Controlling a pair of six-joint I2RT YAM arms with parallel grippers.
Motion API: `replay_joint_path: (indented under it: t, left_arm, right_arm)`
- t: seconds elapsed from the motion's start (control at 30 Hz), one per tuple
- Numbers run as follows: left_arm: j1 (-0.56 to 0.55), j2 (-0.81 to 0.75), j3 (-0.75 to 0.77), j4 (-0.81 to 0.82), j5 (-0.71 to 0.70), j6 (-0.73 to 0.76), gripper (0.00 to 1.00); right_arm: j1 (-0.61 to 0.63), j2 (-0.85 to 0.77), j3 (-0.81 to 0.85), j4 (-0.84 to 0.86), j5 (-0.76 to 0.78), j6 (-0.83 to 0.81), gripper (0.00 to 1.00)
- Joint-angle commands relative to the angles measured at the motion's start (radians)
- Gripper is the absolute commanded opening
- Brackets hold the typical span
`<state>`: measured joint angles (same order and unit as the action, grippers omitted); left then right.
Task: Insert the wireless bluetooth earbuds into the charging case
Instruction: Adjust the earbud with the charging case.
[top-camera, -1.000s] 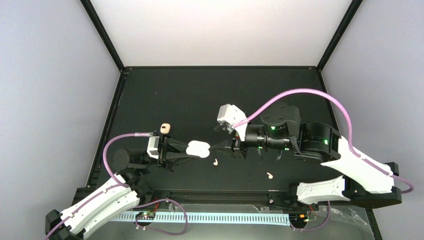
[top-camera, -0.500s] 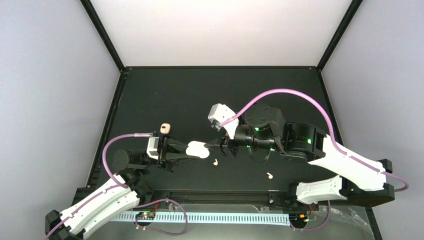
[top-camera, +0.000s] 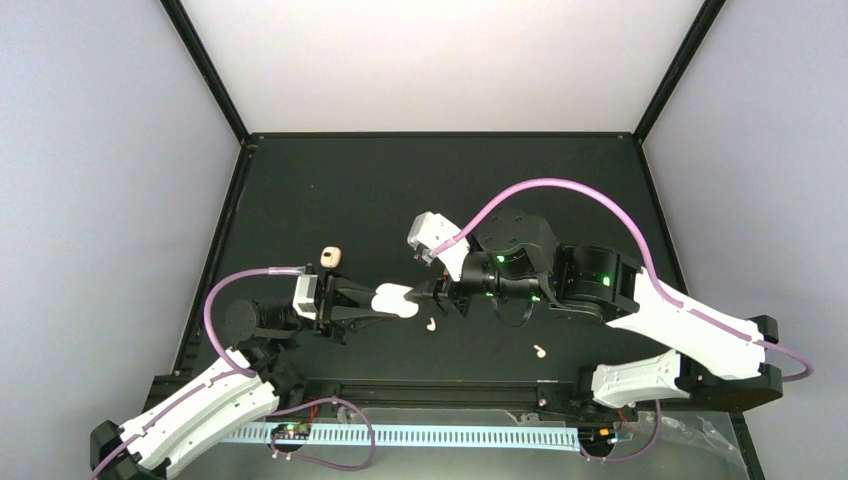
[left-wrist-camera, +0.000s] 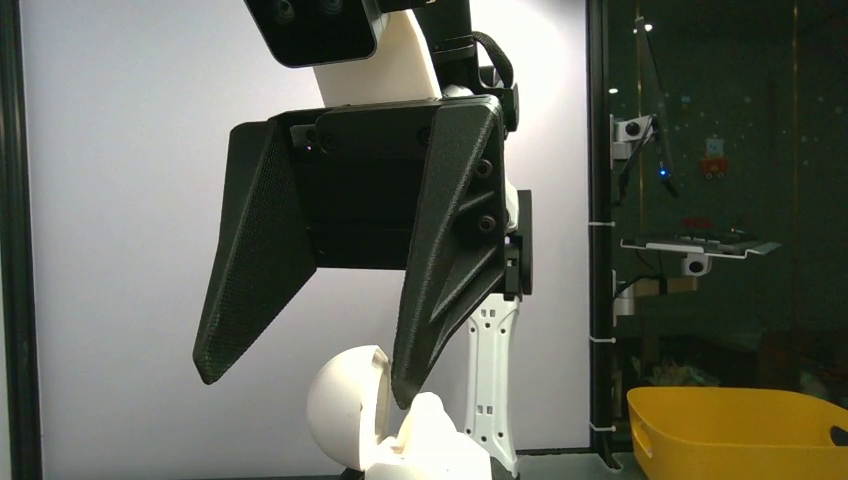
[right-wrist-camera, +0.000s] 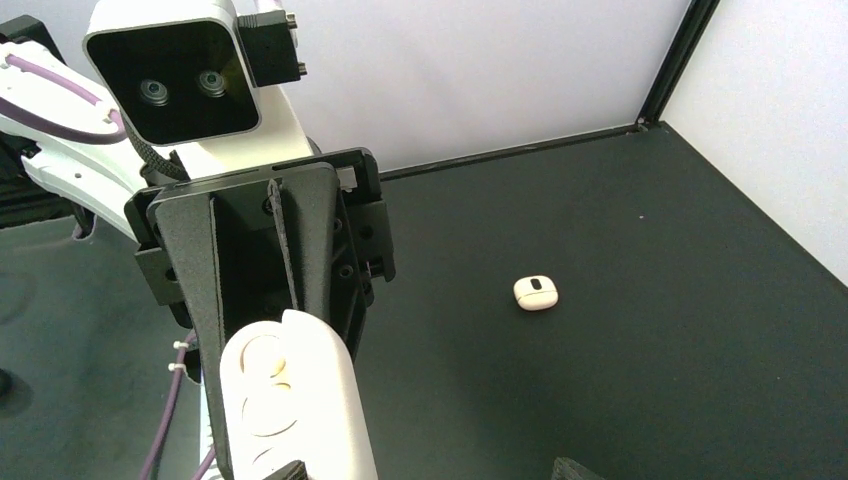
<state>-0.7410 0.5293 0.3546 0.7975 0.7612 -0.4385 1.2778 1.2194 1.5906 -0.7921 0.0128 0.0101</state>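
The white charging case (top-camera: 397, 300) hangs just above the table with my left gripper (top-camera: 380, 303) shut on it. In the left wrist view the case (left-wrist-camera: 440, 445) has its domed lid (left-wrist-camera: 340, 405) swung open. My right gripper (top-camera: 437, 295) is open and reaches in from the right. One of its black fingertips (left-wrist-camera: 408, 385) sits at the gap between lid and body. In the right wrist view the case (right-wrist-camera: 290, 400) fills the lower left, and its inner face shows round recesses. Two earbuds lie on the table, one (top-camera: 431, 324) just below the case, the other (top-camera: 540, 351) further right.
A small peach lump with a dark spot (top-camera: 331, 257) lies on the black mat behind the left gripper, also seen in the right wrist view (right-wrist-camera: 536, 292). Black frame posts and pale walls bound the mat. A yellow bin (left-wrist-camera: 740, 430) stands outside.
My right arm has moved left until its fingertips reach the case, and its jaws have widened. The left arm and the case have stayed still.
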Motion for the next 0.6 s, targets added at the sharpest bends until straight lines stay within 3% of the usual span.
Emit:
replay_joint_path:
  t: [0.0,0.3,0.57]
  left_arm:
    - [-0.005,-0.016,0.03,0.026,-0.006,0.018,0.02]
    - [-0.005,-0.019,0.043,0.008,-0.009,0.03,0.02]
    - [-0.005,-0.015,0.019,-0.011,-0.004,0.036,0.02]
  right_arm:
    - [0.002,0.007,-0.015,-0.015,-0.011,0.013,0.63]
    - [0.002,0.022,-0.006,-0.037,-0.053,0.01,0.63]
    - [-0.004,-0.052,0.069,0.05,-0.051,0.014,0.65]
